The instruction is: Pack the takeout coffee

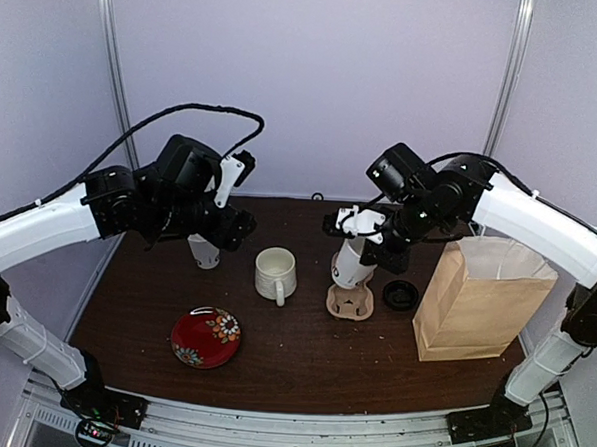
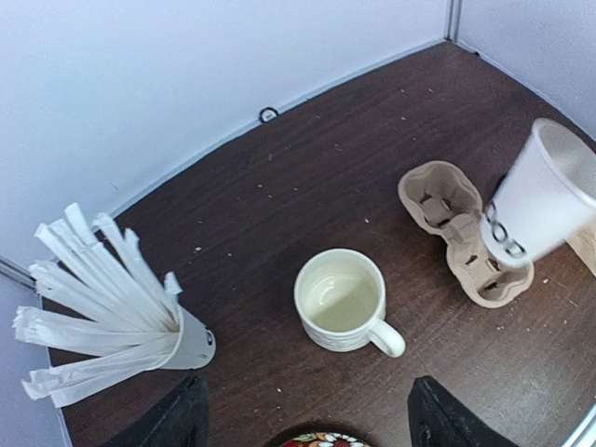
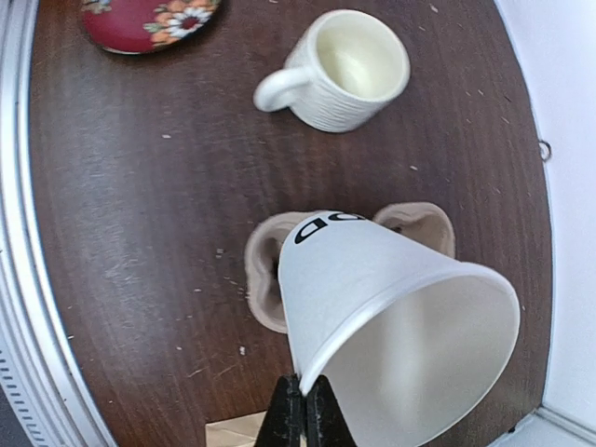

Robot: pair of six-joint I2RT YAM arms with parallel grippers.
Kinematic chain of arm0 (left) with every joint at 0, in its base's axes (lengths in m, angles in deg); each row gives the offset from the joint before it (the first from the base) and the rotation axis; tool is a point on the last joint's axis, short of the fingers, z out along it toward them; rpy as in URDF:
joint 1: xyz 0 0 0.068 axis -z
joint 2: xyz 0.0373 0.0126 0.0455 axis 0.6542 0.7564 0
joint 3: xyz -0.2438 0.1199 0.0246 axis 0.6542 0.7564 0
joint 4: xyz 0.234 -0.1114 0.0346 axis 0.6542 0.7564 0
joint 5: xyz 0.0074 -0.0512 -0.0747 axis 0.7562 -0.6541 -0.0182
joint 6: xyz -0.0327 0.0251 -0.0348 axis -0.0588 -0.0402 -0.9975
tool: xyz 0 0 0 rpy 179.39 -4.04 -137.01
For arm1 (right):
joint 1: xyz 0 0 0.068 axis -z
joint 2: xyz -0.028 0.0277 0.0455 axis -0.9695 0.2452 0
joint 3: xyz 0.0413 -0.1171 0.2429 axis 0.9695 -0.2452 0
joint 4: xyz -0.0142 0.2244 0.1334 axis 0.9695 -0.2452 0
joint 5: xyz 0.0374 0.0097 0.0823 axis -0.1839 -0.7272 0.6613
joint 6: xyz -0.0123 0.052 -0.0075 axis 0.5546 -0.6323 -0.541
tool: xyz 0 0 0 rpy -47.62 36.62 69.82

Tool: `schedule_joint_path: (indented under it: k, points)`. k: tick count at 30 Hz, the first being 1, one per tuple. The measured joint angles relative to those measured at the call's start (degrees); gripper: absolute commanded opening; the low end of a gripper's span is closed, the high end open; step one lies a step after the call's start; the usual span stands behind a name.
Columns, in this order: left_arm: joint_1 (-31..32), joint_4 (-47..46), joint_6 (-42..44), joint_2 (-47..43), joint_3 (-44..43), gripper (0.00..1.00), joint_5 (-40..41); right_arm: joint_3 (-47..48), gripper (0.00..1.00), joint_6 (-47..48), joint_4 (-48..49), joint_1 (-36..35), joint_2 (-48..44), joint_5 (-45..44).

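The takeout coffee cup [image 1: 348, 264], white paper with black lettering, hangs tilted in the air above the cardboard cup carrier [image 1: 350, 302]. My right gripper [image 3: 305, 399] is shut on the cup's [image 3: 391, 307] rim, one finger inside and one outside; from above, the right gripper [image 1: 363, 235] sits over the cup. The black lid [image 1: 401, 294] lies on the table between the carrier and the bag. My left gripper [image 2: 307, 424] is open and holds nothing. It hovers near the straw cup [image 2: 121, 307], with the coffee cup [image 2: 540, 196] far to its right.
A brown paper bag [image 1: 480, 298] stands open at the right. A white mug [image 1: 276, 274] sits mid-table, and a red flowered plate [image 1: 205, 337] lies nearer the front. The straw cup [image 1: 205, 251] stands under my left gripper [image 1: 226, 228]. The carrier [image 3: 265, 270] lies partly beneath the cup.
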Motion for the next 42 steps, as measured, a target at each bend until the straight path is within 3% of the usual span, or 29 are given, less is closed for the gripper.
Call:
schedule_joint_path:
  k: [6,14,21,36,38,42]
  points:
    - [-1.90,0.57,-0.44,-5.46,0.00,0.78,3.06,-6.14,0.00,3.39,0.90,-10.91,-2.99,2.03]
    - [-1.90,1.07,-0.46,-5.97,0.00,0.78,3.69,-7.74,0.00,5.70,2.56,-21.88,1.57,0.31]
    - [-1.90,1.09,-0.83,-5.97,0.66,0.78,3.45,-8.87,0.00,6.78,5.18,-25.94,4.90,-2.78]
    - [-1.90,1.09,-1.09,-5.99,2.29,0.78,3.08,-11.15,0.00,6.91,8.70,-27.02,8.52,-4.59]
    - [-1.90,1.05,-1.11,-5.99,2.40,0.78,2.99,-11.37,0.05,6.91,8.76,-27.19,8.90,-4.59]
    - [-1.90,1.05,-1.20,-5.97,3.10,0.78,2.73,-11.32,0.30,7.26,8.57,-27.47,8.98,-4.61]
